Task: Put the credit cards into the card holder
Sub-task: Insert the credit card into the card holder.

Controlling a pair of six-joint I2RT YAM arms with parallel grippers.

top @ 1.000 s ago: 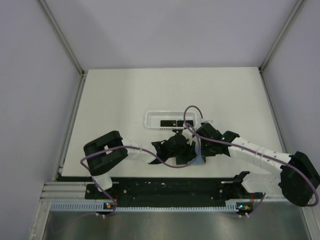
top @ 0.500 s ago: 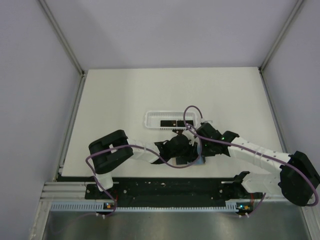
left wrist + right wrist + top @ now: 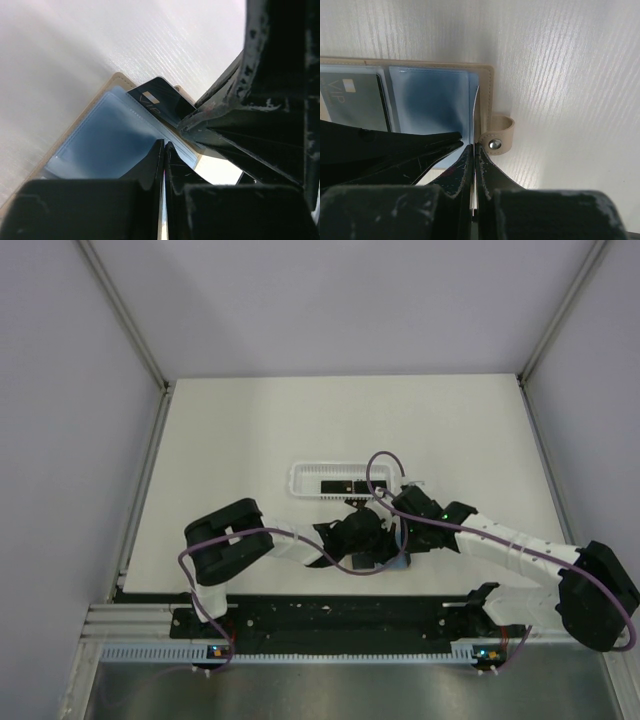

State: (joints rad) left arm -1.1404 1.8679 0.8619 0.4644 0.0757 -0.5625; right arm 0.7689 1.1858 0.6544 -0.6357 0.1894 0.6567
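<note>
On the worktop, near its front edge: the card holder lies open, its tan rim framing bluish clear sleeves, with both arms meeting over it.
Inside the holder: one black credit card marked VIP sits in a clear sleeve, beside a plain blue-tinted sleeve.
Left jaws: clenched, tips together over the plain sleeve; whether they pinch any plastic I cannot tell.
Right jaws: clenched on a black credit card marked VIP, just beside the snap tab.
Behind the arms: a white basket holds black credit cards, apart from the holder.
</note>
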